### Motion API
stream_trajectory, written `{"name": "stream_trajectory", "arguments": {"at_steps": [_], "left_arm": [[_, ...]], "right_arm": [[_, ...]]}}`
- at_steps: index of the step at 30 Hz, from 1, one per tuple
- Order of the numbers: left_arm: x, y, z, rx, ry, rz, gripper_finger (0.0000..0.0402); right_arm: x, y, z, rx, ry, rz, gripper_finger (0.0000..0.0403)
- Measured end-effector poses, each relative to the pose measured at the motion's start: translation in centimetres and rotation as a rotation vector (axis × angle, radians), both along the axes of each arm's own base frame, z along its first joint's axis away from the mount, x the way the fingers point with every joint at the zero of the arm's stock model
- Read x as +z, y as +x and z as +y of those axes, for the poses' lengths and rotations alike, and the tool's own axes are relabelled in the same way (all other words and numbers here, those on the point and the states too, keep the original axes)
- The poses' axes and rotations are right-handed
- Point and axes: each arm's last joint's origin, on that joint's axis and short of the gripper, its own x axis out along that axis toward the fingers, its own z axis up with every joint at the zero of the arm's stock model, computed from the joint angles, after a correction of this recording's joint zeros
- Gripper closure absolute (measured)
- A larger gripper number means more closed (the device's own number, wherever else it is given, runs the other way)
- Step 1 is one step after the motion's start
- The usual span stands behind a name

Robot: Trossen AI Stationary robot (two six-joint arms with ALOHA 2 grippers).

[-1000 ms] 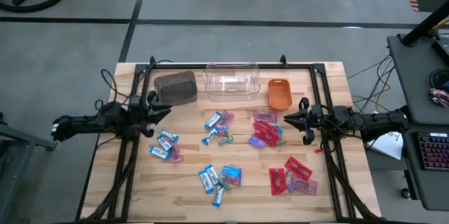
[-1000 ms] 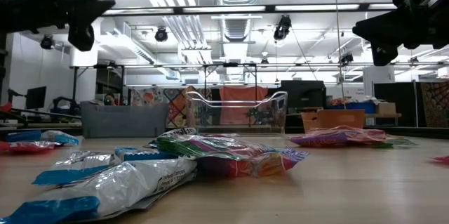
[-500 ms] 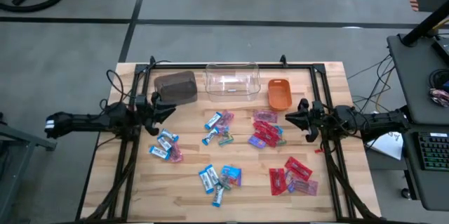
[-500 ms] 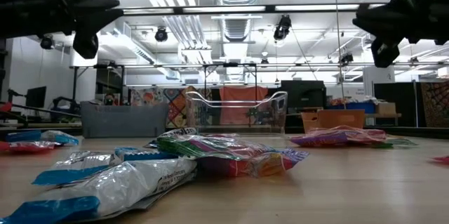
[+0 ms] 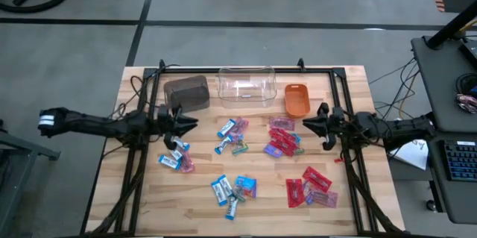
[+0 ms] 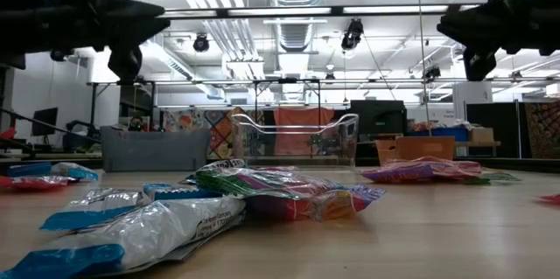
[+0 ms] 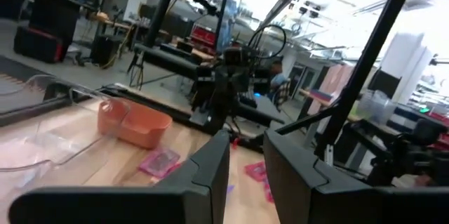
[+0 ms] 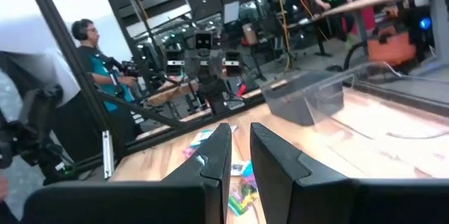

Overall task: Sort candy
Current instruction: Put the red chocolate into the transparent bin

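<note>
Candy: small flat shiny wrapped sweets, blue-and-white, red and pink/purple, lying loose in clusters on the wooden table. Seen from above with the table centre as the dial: blue-white cluster with some pink at 9 o'clock, mixed blue/pink bunch near centre, pink/red pile at 2 o'clock, blue-white group at 6 o'clock, red pile at 4 o'clock. Long axes are mixed, most lie diagonal, no common heading. Left gripper hangs over the table with the 9 o'clock cluster just at its 6 o'clock and the centre bunch off at its 3 o'clock; fingers show a narrow gap with nothing between them. Right gripper hangs by the right edge, the pink/red pile close at its 8 o'clock; fingers nearly closed with a slim gap, empty. Brown bin, clear bin and orange bin sit in a row along 12 o'clock.
</note>
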Motion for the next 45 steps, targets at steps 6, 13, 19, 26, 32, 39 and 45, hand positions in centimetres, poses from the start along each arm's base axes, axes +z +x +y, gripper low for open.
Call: {"name": "stream_trajectory", "arguments": {"at_steps": [6,13,19,26,32,39,45], "left_arm": [[0.0,0.9,0.0,0.017,0.086,-0.027,0.0327],[0.5,2.6,0.1,0.035,0.194,0.025,0.0327],[0.4,3.7,0.1,0.031,0.198,0.068,0.0327],[-0.2,4.4,0.1,0.028,0.212,0.119,0.0327],[-0.2,4.8,0.1,0.027,0.215,0.13,0.0327],[-0.2,4.9,0.1,0.028,0.217,0.129,0.0327],[-0.1,4.9,0.1,0.028,0.217,0.128,0.0327]], "right_arm": [[-0.1,0.9,-0.1,-0.04,0.011,0.031,0.0355],[-0.4,3.1,0.0,-0.074,-0.056,0.376,0.0355],[0.8,4.9,0.1,-0.038,-0.195,0.626,0.0355],[2.8,7.2,0.7,0.0,-0.208,0.87,0.0332],[2.9,9.3,1.4,0.036,-0.173,0.964,0.0257],[0.6,10.5,1.7,0.022,-0.075,1.107,0.0198],[-1.4,11.2,1.8,0.004,-0.055,1.204,0.0195]]}}
